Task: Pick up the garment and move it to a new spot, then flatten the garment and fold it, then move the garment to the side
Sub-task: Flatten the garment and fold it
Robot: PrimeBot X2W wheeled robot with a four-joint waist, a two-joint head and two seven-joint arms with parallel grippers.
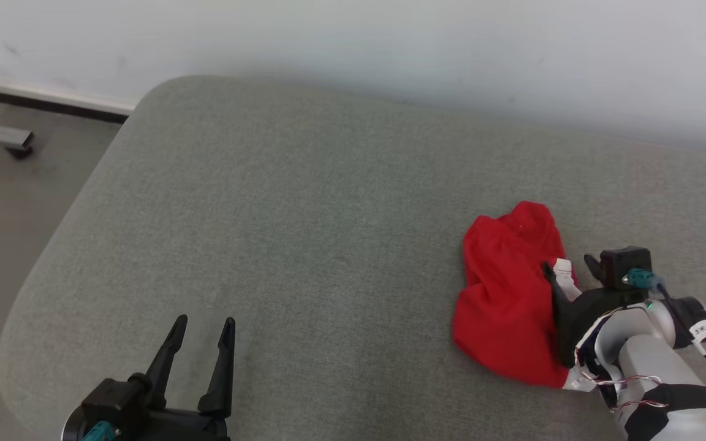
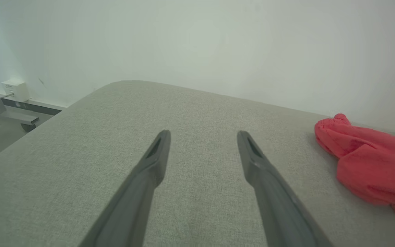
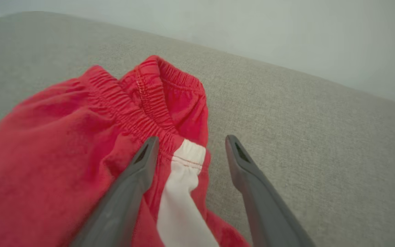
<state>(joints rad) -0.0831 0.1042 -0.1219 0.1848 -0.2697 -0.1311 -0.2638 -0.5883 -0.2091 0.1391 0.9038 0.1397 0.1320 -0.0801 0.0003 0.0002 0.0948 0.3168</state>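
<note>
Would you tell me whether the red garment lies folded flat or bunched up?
Bunched up: the red garment lies in a rumpled heap, waistband doubled over.

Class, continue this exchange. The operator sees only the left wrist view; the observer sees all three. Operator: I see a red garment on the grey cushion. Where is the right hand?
Observer: The right hand is open at the crumpled red cloth garment's right edge.
Operator: Gripping it?
Observer: No. One finger is over red cloth, the other over the bare grey fabric cushion.
Operator: What lies between them?
Observer: A white stripe running down from the gathered elastic waistband.
</note>
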